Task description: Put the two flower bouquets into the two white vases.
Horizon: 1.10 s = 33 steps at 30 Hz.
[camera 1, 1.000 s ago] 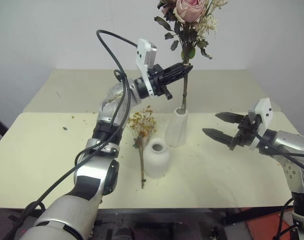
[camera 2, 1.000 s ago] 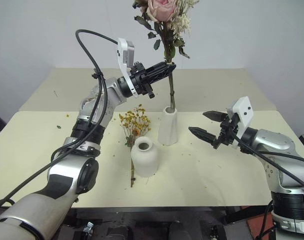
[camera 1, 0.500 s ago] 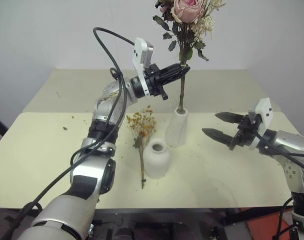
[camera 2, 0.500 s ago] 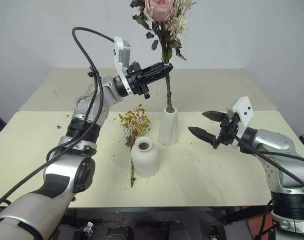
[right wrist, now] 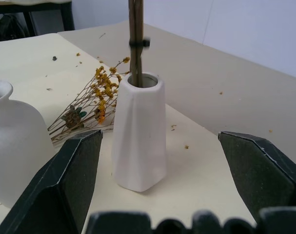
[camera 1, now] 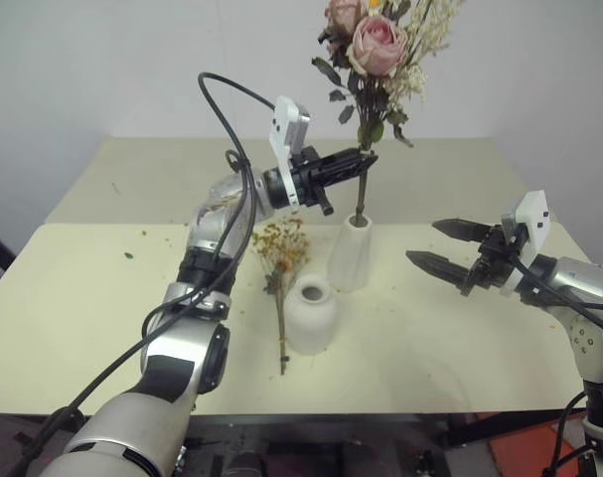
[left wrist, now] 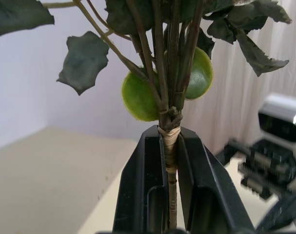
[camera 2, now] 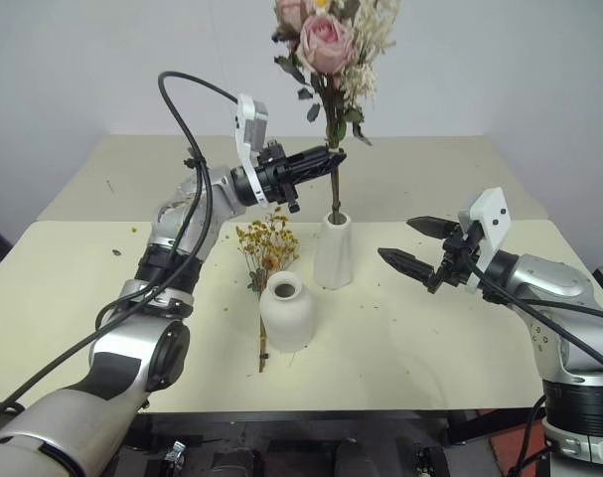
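Cream bench [camera 1: 92,298]: your left gripper [camera 1: 362,160] pinches the pink rose bouquet [camera 1: 373,60], stems in the tall tapered white vase [camera 1: 350,253]. Your right gripper [camera 1: 435,245]: jaws spread. Yellow-orange sprig bouquet [camera 1: 281,260] lies left of the round-bellied white vase [camera 1: 310,315].

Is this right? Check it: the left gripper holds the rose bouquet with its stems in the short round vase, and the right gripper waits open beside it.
Not quite. The left gripper holds the rose bouquet with its stems in the tall tapered vase, not the short round vase, which stands empty. The right wrist view shows the stems entering the tall vase's mouth. The right gripper does wait open beside it.
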{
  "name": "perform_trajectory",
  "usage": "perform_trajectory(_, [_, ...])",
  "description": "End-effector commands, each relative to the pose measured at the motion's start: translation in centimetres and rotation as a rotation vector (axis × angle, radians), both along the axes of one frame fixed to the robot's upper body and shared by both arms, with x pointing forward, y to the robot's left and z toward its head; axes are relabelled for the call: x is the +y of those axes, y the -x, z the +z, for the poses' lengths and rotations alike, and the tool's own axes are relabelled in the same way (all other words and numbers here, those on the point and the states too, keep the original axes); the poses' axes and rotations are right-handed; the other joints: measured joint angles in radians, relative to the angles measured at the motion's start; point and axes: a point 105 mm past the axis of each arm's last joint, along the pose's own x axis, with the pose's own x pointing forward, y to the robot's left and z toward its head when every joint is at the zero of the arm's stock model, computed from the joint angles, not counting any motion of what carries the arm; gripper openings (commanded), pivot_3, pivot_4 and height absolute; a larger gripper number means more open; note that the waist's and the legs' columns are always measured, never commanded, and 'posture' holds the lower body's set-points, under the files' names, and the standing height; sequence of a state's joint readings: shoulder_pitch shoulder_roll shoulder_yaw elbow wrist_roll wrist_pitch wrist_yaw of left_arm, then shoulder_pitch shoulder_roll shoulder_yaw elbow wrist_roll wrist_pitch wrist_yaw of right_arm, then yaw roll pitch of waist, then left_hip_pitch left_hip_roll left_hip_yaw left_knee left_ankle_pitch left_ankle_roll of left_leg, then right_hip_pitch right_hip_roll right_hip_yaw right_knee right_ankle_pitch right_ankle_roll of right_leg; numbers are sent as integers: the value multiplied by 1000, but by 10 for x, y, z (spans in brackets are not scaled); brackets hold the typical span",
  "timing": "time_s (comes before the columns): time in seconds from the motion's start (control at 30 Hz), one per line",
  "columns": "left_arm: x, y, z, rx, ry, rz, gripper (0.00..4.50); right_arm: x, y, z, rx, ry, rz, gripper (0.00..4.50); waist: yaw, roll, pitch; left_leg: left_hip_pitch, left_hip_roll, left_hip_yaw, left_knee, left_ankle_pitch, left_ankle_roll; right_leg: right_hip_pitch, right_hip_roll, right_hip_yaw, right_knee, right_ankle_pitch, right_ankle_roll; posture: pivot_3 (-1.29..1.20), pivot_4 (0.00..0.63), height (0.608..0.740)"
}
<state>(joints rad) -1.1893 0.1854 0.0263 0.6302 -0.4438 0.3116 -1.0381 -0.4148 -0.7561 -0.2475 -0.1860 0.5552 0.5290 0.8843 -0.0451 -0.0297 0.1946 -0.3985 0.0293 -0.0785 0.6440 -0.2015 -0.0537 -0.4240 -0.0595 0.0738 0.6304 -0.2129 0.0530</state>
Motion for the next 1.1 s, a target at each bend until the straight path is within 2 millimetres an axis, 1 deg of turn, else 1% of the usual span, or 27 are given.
perform_trajectory(0.03, [-5, 6, 8, -48, -7, -9, 101, -2, 6, 18, -76, 6, -3, 4500, 1, 0, 0, 0, 0, 0, 0, 0, 0, 0, 0, 0, 0, 0, 0, 0, 150, 740])
perform_trajectory(0.17, [-6, 4, 0, -44, -37, 13, 101, -2, 7, 19, -77, 5, -3, 4500, 1, 0, 0, 0, 0, 0, 0, 0, 0, 0, 0, 0, 0, 0, 0, 0, 150, 740])
perform_trajectory(0.27, [-7, 0, -12, -26, -63, 38, 101, -3, 7, 18, -77, 3, -5, 4500, 1, 0, 0, 0, 0, 0, 0, 0, 0, 0, 0, 0, 0, 0, 0, 0, 150, 740])
perform_trajectory(0.43, [-9, -8, -24, 4, -54, 103, 101, -4, 8, 19, -77, 2, -9, 4500, 1, 0, 0, 0, 0, 0, 0, 0, 0, 0, 0, 0, 0, 0, 0, 0, 150, 740])
perform_trajectory(0.6, [-12, -7, -31, 12, -67, 105, 101, -4, 8, 19, -78, 3, -11, 4500, 1, 0, 0, 0, 0, 0, 0, 0, 0, 0, 0, 0, 0, 0, 0, 0, 150, 740])
perform_trajectory(0.73, [-12, -7, -42, 34, -124, 102, 101, -4, 8, 18, -76, 2, -13, 4500, 1, 0, 0, 0, 0, 0, 0, 0, 0, 0, 0, 0, 0, 0, 0, 0, 150, 740])
perform_trajectory(0.77, [-11, -5, -46, 35, -141, 94, 810, -4, 8, 18, -76, 2, -14, 4500, 1, 0, 0, 0, 0, 0, 0, 0, 0, 0, 0, 0, 0, 0, 0, 0, 150, 740])
perform_trajectory(0.8, [-10, -4, -48, 39, -151, 86, 1029, -4, 8, 18, -76, 2, -14, 4500, 0, 0, 0, 0, 0, 0, 0, 0, 0, 0, 0, 0, 0, 0, 0, 0, 150, 740])
perform_trajectory(0.93, [-1, 4, -50, 50, -154, 64, 2294, -5, 8, 18, -76, 2, -14, 4500, -1, 0, 0, 0, 0, 0, 0, 0, 0, 0, 0, 0, 0, 0, 0, 0, 150, 740])
perform_trajectory(1.03, [13, 13, -55, 60, -172, 57, 3329, -5, 8, 18, -74, 2, -11, 4500, -2, 0, 0, 1, 0, 0, 0, 0, 0, 0, 0, 0, 1, 0, 0, 0, 150, 740])
perform_trajectory(1.07, [19, 17, -56, 62, -179, 52, 3533, -5, 8, 18, -73, 1, -11, 4500, -2, 0, 0, 1, 0, 0, 0, 0, 0, 0, 0, 0, 1, 0, 0, 0, 150, 740])
perform_trajectory(1.1, [25, 21, -58, 60, -189, 52, 3947, -5, 8, 18, -73, 2, -9, 4500, -3, 0, 0, 1, 0, 0, 0, 0, 0, 0, 0, 0, 1, 0, 0, 0, 150, 740])
